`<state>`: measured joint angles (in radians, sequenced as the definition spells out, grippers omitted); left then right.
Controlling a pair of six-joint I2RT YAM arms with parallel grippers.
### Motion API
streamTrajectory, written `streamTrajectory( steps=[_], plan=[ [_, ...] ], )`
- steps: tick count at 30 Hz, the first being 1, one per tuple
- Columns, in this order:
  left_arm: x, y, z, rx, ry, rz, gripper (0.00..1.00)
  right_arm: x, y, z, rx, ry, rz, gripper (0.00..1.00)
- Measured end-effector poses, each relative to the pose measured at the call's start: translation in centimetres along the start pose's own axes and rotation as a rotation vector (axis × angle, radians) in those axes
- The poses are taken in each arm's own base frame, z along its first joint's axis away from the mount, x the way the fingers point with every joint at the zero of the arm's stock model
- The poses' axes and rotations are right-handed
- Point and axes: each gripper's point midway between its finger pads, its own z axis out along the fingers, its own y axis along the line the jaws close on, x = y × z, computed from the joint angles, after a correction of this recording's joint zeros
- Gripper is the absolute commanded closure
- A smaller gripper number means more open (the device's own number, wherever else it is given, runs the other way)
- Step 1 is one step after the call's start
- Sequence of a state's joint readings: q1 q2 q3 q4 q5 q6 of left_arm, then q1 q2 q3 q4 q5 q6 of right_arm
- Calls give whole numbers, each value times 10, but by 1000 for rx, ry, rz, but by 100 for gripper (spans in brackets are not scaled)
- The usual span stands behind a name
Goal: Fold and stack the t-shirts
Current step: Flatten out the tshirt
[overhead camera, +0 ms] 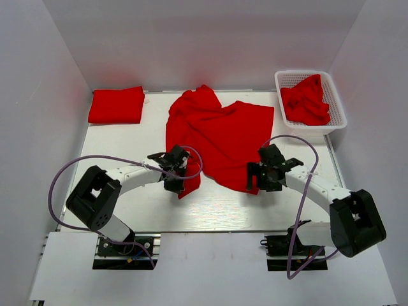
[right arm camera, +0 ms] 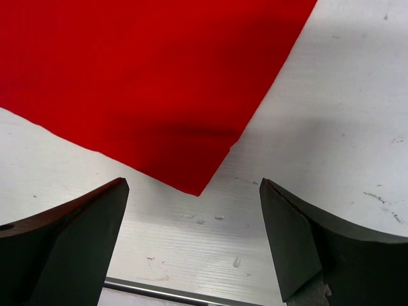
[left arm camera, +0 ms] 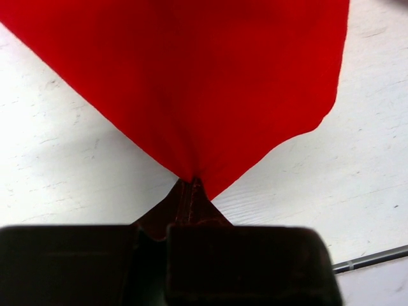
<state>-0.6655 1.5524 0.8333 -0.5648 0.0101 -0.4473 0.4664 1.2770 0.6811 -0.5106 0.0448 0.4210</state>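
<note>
- Left pincer point(left arm camera: 191, 191) clamped on shirt point(left arm camera: 191, 76) corner, lower centre: thin pinch may slip under pull.
- Right pincer point(right arm camera: 193, 191) gapes empty; closing here could miss it.

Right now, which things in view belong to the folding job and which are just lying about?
Job: spread t-shirt, corner pinched in the shut left pincer; folded t-shirt, far left; crumpled t-shirts, far right; open right pincer.
Lying about: white mesh basket holding the crumpled ones.
</note>
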Motion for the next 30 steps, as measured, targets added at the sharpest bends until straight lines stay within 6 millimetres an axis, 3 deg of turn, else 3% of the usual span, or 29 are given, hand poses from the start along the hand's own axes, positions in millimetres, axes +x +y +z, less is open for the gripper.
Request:
streamTrajectory(
  steps=[6,11,14,15,16,18,21,25,30],
  plan=[
    [2,4,-1,-15,-1,-12,100,6,-1,13,4,17,19,13],
    [2,5,-1,-18,-1,-13,100,-6,5,17,-21,-34,33,18],
    [2,5,-1,-20,-2,-19,100,-11,8,21,-35,-55,44,49],
    [1,5,-1,-21,-3,-20,100,-12,9,22,-38,-57,48,68],
    [1,5,-1,-21,-3,-21,100,-13,10,23,-45,-63,50,74],
    [2,6,-2,-26,-1,-24,100,-10,11,25,-55,-58,56,100],
    [1,11,-8,-63,4,-31,100,-9,13,22,-74,-63,45,100],
    [-32,15,-39,-120,-98,-50,100,-41,20,-9,-104,-214,-2,100],
    [-113,15,-122,-178,-409,-106,100,-119,28,-92,-96,-561,-43,100]
  ],
)
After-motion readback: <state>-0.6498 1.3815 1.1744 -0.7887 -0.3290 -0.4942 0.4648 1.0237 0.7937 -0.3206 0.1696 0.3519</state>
